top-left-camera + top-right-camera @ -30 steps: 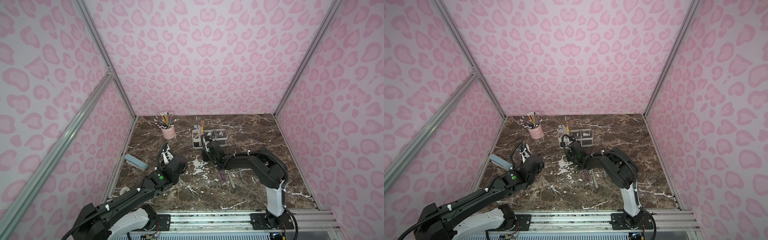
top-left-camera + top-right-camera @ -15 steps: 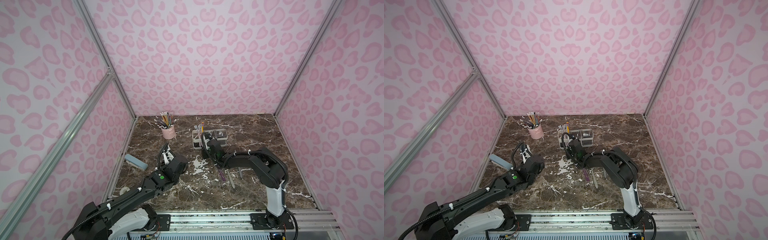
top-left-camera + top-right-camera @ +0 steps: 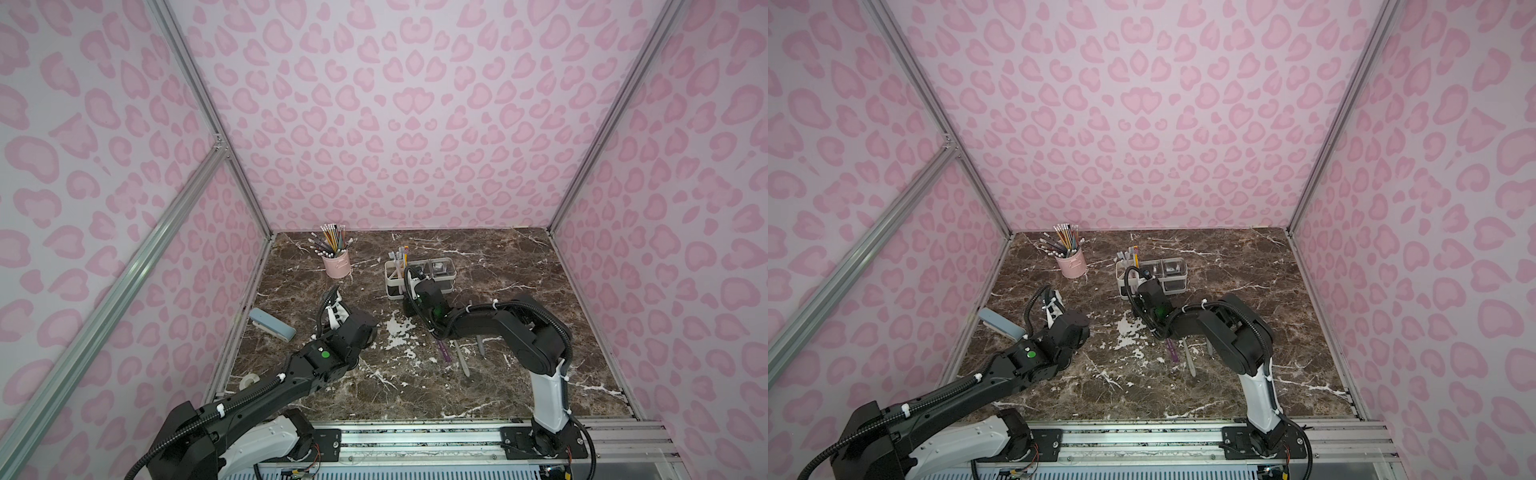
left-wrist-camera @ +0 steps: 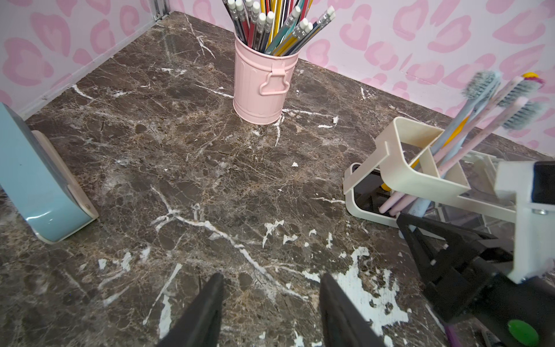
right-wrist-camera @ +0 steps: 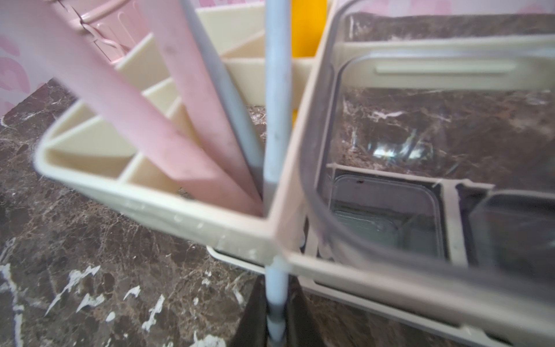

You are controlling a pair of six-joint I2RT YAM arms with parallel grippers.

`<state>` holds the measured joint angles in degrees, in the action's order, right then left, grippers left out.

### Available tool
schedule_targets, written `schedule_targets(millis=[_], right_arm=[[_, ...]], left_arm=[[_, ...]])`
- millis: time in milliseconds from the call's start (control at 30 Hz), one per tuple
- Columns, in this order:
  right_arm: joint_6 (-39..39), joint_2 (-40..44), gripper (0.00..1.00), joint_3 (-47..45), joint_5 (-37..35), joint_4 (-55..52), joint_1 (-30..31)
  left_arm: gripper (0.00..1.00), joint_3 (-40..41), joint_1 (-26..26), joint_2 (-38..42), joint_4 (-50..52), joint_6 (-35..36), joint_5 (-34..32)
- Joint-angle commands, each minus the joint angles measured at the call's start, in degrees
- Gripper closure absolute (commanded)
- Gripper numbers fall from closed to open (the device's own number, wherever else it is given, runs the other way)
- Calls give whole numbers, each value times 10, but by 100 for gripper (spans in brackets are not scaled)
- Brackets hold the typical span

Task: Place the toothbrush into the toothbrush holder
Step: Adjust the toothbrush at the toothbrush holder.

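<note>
The toothbrush holder (image 3: pixel 391 286) (image 3: pixel 1124 286) is a white open-frame caddy at mid-table. Its divided slot end (image 5: pixel 150 195) holds two pink brushes and a yellow one. My right gripper (image 5: pixel 276 318) is shut on the lower end of a pale blue toothbrush (image 5: pixel 277 120). The brush stands upright in the corner slot beside a clear cup (image 5: pixel 390 210). In the left wrist view its handle (image 4: pixel 420 207) reaches the holder's base (image 4: pixel 360 207) and its grey head (image 4: pixel 480 84) sticks up. My left gripper (image 4: pixel 271 288) (image 3: pixel 334 305) hangs open over bare marble, left of the holder.
A pink cup of pencils (image 3: pixel 336 262) (image 4: pixel 261 87) stands at the back left. A blue case (image 3: pixel 272 324) (image 4: pixel 33 180) lies by the left wall, a tape roll (image 3: pixel 249 380) nearer the front. A purple brush (image 3: pixel 442 353) and two grey ones (image 3: pixel 463 361) lie under my right arm.
My right gripper has edged slightly toward the holder with the blue toothbrush. The left arm has not moved.
</note>
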<state>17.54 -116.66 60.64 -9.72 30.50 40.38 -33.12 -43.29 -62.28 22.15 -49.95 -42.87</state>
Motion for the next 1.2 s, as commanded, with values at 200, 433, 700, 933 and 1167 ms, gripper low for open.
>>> schedule_targets(millis=[200,433,700,933,1167], right_arm=[[10,-8,98,-2,-26,49,-1],[9,-5,95,-2,-36,63,-2],[15,-21,93,-4,-44,80,-3],[14,-29,88,4,-56,76,-5],[17,-27,63,5,-67,67,-5]], left_arm=[[46,3,0,-4,-33,-9,-2],[46,7,1,-5,-34,-11,0],[47,12,1,-3,-35,-13,1],[47,13,0,-1,-36,-11,2],[47,13,1,-1,-37,-12,1]])
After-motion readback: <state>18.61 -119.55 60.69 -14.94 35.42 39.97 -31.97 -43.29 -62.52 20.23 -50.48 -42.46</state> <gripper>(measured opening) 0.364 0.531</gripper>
